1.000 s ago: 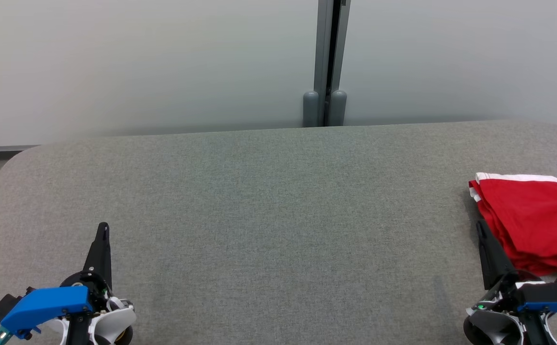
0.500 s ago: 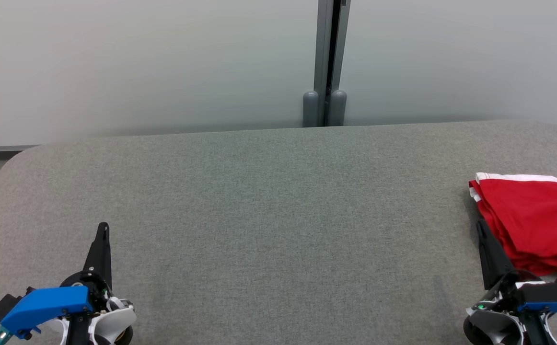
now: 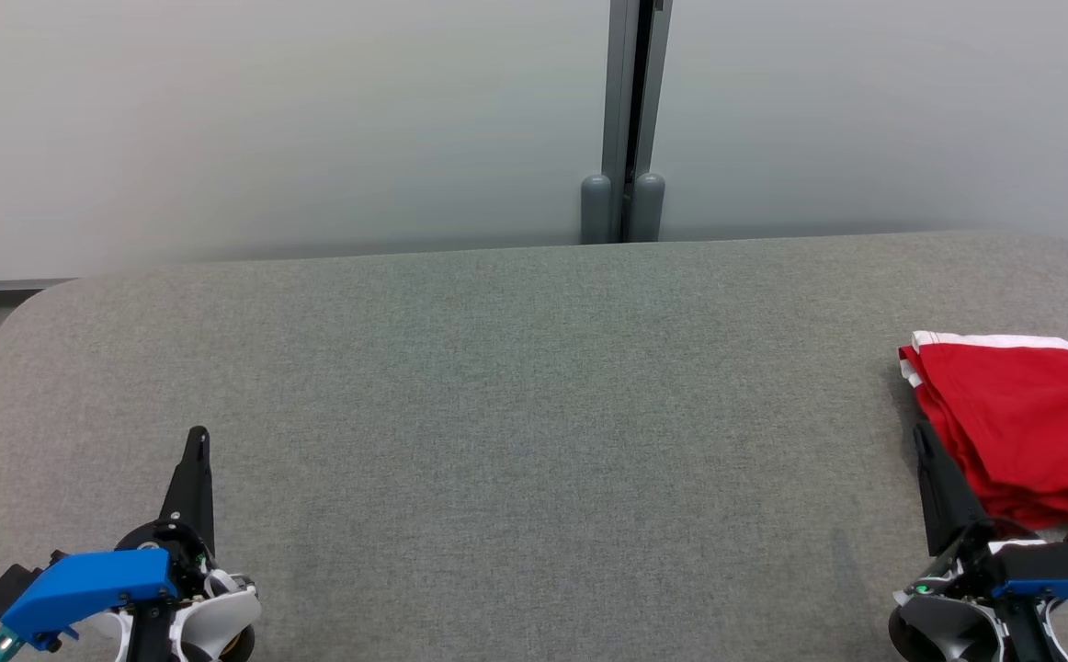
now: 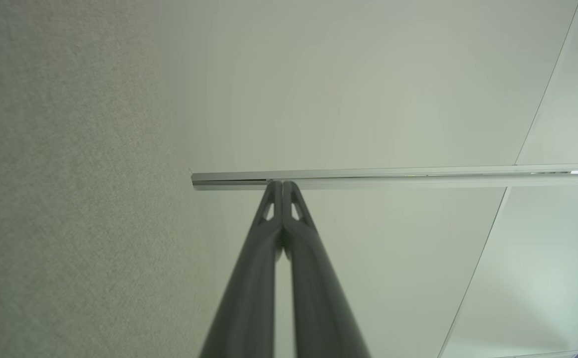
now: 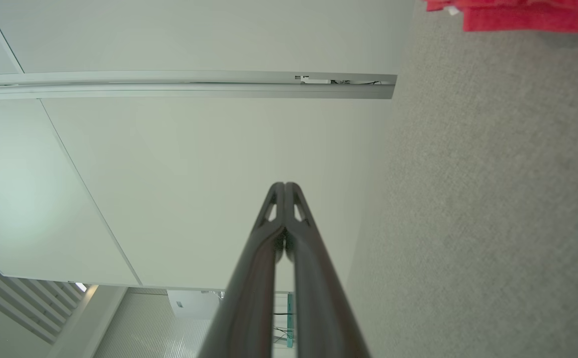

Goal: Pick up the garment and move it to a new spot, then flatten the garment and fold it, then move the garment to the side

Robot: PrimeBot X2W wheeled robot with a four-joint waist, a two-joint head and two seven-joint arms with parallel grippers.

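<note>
The garment (image 3: 1030, 423) is red with white trim and lies folded at the right edge of the grey table (image 3: 534, 405); its red edge (image 5: 518, 12) shows at the top right of the right wrist view. My right gripper (image 3: 922, 432) rests at the lower right, shut and empty, its tip just left of the garment's near corner. In its own view the right gripper (image 5: 284, 185) has its fingers pressed together. My left gripper (image 3: 198, 434) sits at the lower left, shut and empty, far from the garment. The left gripper (image 4: 282, 183) shows tips touching.
A pale wall with a grey vertical post (image 3: 626, 119) stands behind the table's far edge. The table's rounded left corner (image 3: 28, 303) borders a strip of floor. Bare grey cloth lies between the two grippers.
</note>
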